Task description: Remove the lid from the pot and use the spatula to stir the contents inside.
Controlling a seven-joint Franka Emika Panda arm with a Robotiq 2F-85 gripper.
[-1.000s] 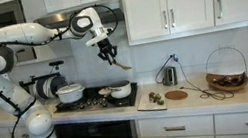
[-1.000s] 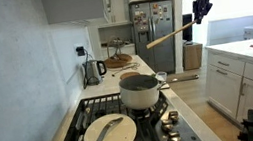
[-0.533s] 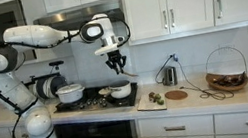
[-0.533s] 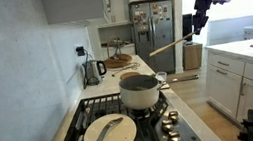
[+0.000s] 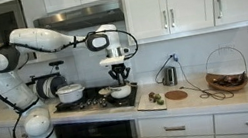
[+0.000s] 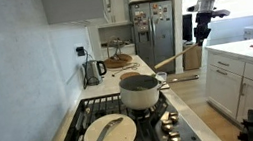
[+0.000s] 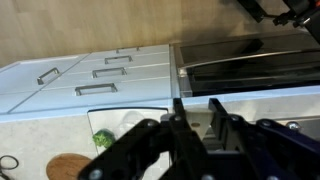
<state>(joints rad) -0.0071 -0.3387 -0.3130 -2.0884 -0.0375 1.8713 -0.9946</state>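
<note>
The small white pot [image 5: 120, 91] with a dark inside stands open on the stove, also in an exterior view [image 6: 140, 92]. My gripper [image 5: 119, 73] hangs in front of it, higher up, and is shut on a wooden spatula [image 6: 175, 57]. The spatula slants down from the gripper [image 6: 202, 32] and its tip is still above the pot's rim. In the wrist view the fingers [image 7: 195, 115] pinch the pale spatula handle [image 7: 190, 120]. A white round domed lid [image 6: 110, 134] lies on the front burner, and also shows in an exterior view [image 5: 69, 91].
The black gas stove [image 6: 124, 121] carries both items. A kettle [image 6: 93, 70] stands by the wall. A round cutting board [image 5: 175, 95], green vegetables [image 5: 154, 98] and a wire basket [image 5: 226, 70] sit on the counter. Wall cabinets [image 5: 168, 1] hang above.
My gripper has moved across and down in front of the small pot with the spatula. The spatula's tip has dropped from high above the stove but is still above the pot's rim.
</note>
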